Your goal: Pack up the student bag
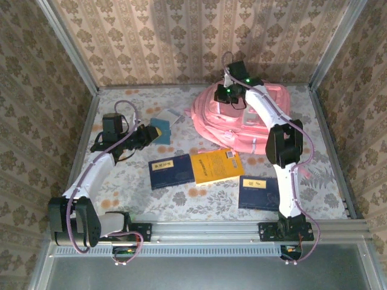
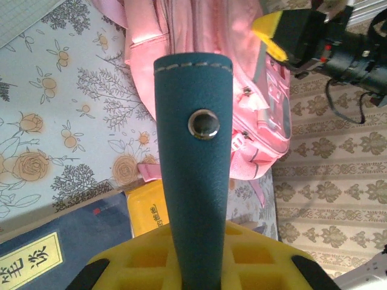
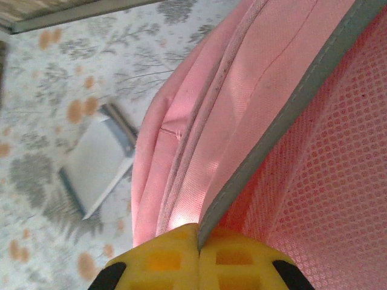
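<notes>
Your right gripper pinches the student bag at its grey edge; your left gripper clamps a teal case, a flat white-and-grey item beside.

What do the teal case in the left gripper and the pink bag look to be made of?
The teal case is probably faux leather: matte and finely pebbled, with a pale stitched edge and a shiny metal snap. The student bag is woven pink fabric with a visible weave. It also has an open mesh panel and a smooth grey edging band, likely synthetic.
</notes>
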Available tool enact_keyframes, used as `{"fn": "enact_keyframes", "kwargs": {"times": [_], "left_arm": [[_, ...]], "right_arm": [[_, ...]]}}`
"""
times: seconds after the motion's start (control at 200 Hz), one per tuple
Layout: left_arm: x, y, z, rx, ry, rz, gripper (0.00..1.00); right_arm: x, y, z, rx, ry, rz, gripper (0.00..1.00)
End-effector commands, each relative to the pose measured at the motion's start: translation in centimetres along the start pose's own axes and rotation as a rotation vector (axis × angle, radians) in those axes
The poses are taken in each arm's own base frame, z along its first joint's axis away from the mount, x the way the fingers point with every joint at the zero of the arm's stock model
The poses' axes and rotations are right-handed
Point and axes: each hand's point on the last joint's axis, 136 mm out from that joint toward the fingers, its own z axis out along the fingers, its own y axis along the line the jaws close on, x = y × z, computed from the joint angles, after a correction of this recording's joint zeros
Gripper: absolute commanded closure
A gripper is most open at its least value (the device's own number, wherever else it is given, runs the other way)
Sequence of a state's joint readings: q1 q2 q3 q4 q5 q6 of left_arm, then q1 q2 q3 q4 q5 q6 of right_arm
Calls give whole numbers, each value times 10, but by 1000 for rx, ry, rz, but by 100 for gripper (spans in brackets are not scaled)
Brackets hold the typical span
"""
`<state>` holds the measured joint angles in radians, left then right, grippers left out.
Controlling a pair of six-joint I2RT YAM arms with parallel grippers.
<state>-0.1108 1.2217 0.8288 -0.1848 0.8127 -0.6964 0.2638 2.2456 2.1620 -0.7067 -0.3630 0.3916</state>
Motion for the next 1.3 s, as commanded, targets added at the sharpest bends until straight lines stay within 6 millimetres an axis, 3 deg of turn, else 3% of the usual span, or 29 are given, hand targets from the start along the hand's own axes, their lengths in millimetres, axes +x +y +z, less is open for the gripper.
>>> {"fn": "enact_keyframes", "kwargs": {"times": [0.0, 0.135, 0.31, 0.56, 0.845, 1.04, 1.17, 1.195, 1.295], "left_arm": [[-2, -8, -6, -4, -11, 54, 100], [-4, -9, -5, -16, -6, 57, 100], [-7, -20, -1, -5, 0, 79, 100], [-4, -51, 31, 23, 53, 137, 100], [-26, -54, 102, 87, 82, 15, 100], [-45, -77, 154, 187, 102, -17, 100], [-46, -89, 195, 260, 144, -48, 100], [-33, -97, 208, 279, 180, -51, 100], [-20, -107, 241, 335, 226, -96, 100]], "right_arm": [[-23, 72, -79, -294, -97, -117, 100], [-22, 91, -120, -465, -163, -151, 100], [-18, 85, -159, -666, -241, -102, 100], [-8, 73, -189, -856, -251, -50, 100], [-6, 88, -218, -894, -274, -91, 100], [-2, 97, -236, -915, -268, -117, 100], [-3, 101, -246, -923, -274, -137, 100], [-3, 101, -246, -923, -276, -136, 100], [-4, 102, -248, -929, -278, -136, 100]]}}
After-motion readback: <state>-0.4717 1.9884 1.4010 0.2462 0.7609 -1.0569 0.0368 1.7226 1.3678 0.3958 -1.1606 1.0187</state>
